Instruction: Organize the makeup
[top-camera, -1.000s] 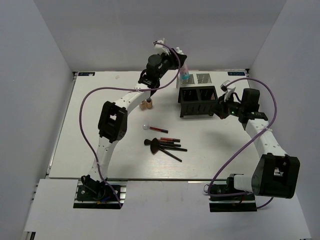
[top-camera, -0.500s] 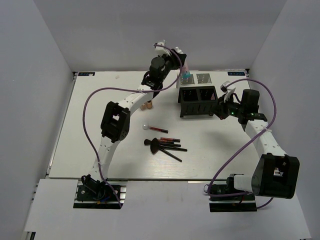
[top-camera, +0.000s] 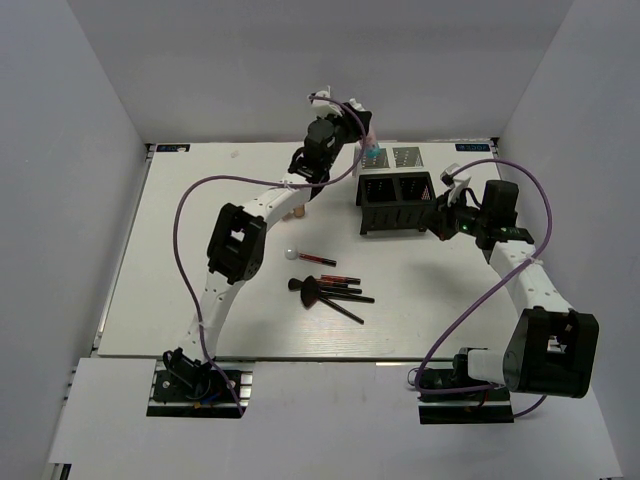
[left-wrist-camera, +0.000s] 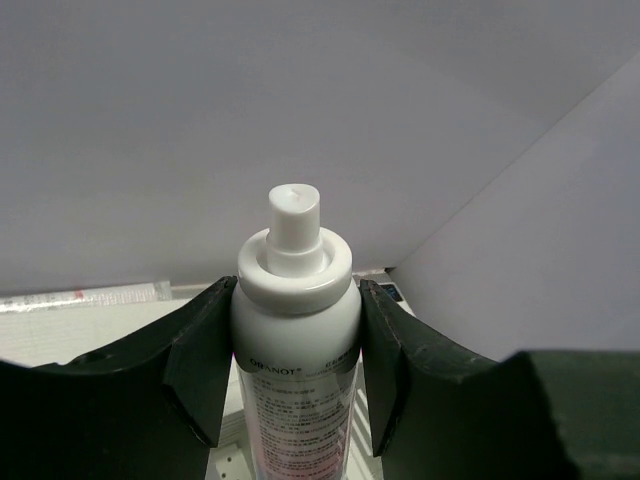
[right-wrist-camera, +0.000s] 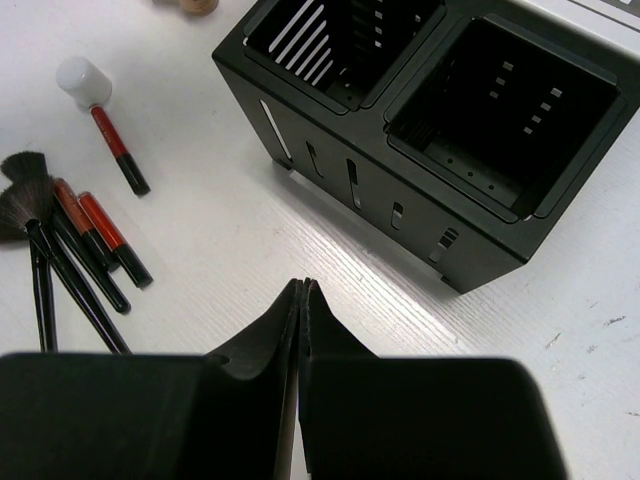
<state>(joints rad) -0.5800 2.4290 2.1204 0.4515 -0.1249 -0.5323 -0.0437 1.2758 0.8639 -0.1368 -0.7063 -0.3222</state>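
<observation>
Fingers (left-wrist-camera: 200, 370) of the left gripper (left-wrist-camera: 297, 300) are clamped on either side of a clear bottle (left-wrist-camera: 295, 265), which stands upright between them. It has a white pump cap, and a printed label runs down its body below the collar. The label's top line is a short brand word in capitals, followed by rows of fine print, all too small to read with certainty. From above, bluish liquid shows in the bottle's lower part. Just below and beyond this gripper sits a white box, with a black box (top-camera: 396, 200) in front of it. The bottle hangs over the white box's rear left corner, but whether its base is inside cannot be told.

The right gripper (right-wrist-camera: 302, 290) has its jaws pressed together, holding nothing, above the white table (right-wrist-camera: 230, 240). Ahead and to its right are the black box's two compartments, open-topped with slotted walls. Ahead to its left lie a red pencil (right-wrist-camera: 112, 145) with a white cap, two more red-and-black pencils (right-wrist-camera: 100, 235) and black brushes (right-wrist-camera: 40, 230), all flat on the table. Two tan bottles (top-camera: 293, 210) stand near the left arm's forearm.
</observation>
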